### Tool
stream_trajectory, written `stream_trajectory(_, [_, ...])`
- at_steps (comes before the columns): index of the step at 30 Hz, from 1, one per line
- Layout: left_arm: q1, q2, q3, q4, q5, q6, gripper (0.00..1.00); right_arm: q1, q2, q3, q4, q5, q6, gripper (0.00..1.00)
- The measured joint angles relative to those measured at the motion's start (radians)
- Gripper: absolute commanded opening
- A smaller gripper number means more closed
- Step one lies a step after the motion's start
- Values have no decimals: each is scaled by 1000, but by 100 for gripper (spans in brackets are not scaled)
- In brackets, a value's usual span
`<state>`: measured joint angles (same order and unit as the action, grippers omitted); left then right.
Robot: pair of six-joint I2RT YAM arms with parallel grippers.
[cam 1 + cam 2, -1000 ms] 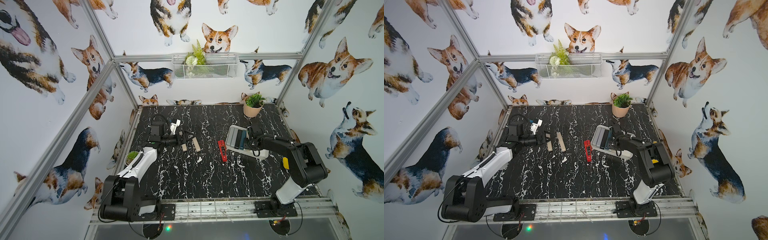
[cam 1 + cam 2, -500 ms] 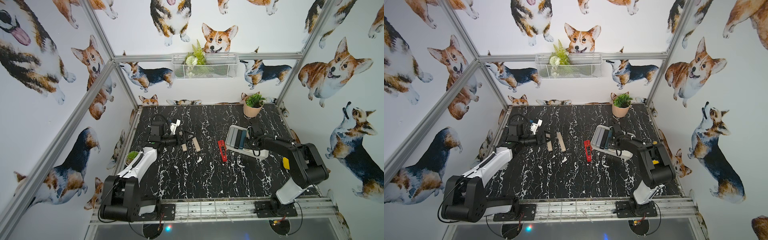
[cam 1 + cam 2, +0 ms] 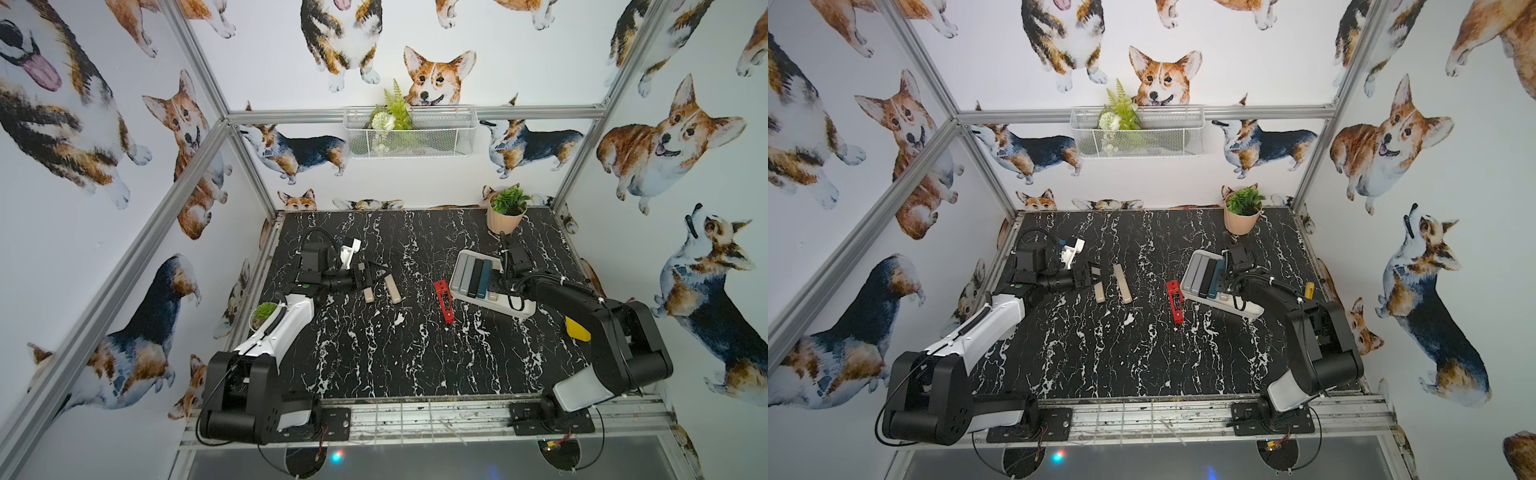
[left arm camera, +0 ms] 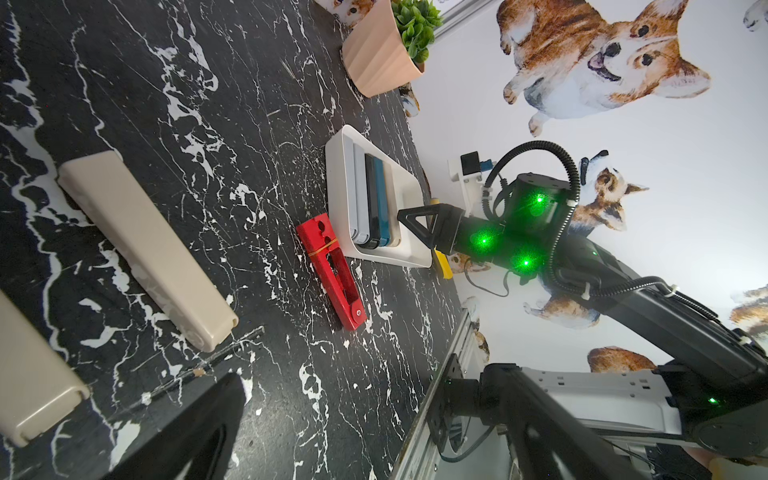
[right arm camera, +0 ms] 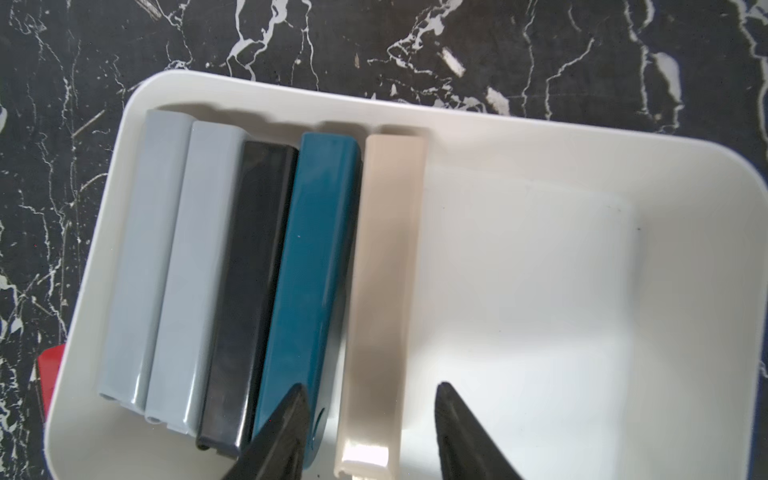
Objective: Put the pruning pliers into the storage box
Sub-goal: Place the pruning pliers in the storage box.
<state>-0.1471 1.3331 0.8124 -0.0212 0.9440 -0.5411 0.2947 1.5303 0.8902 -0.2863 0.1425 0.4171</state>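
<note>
Evidently the change is small and sits at the storage box [image 5: 623,291]. Across the last second both top views show the left arm and the loose tools where they were, while the right fingers [image 5: 457,424] have spread. They now stand apart, straddling one end of a beige pliers [image 5: 382,270] without gripping it. It lies flat in the box beside the teal pliers [image 5: 316,270], the black pliers [image 5: 249,291] and two grey pliers [image 5: 137,249] [image 5: 195,257].

That reads as a finished drop, with five tools stored. Four remain on the counter [image 3: 374,353]: the red pliers [image 3: 444,302] just beside the box, a yellow one at the right edge, a loose beige pliers [image 3: 392,289], and a second beige pliers [image 3: 368,294] right at the left fingers [image 4: 187,424]. Whether those are closed on it cannot be told.
</note>
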Motion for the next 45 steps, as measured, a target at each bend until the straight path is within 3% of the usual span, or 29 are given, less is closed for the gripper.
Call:
stream_trajectory(5, [0, 0, 0, 0, 0, 0, 100, -16, -7, -3, -8, 11, 0, 1])
stream_trajectory(6, [0, 0, 0, 0, 0, 0, 100, -23, -7, -5, -8, 13, 0, 0])
stream_trajectory(18, [0, 0, 0, 0, 0, 0, 100, -112, 24, -34, 13, -45, 4, 0])
stream_trajectory(45, [0, 2, 0, 0, 0, 0, 100, -118, 148, 15, 63, -168, 31, 0])
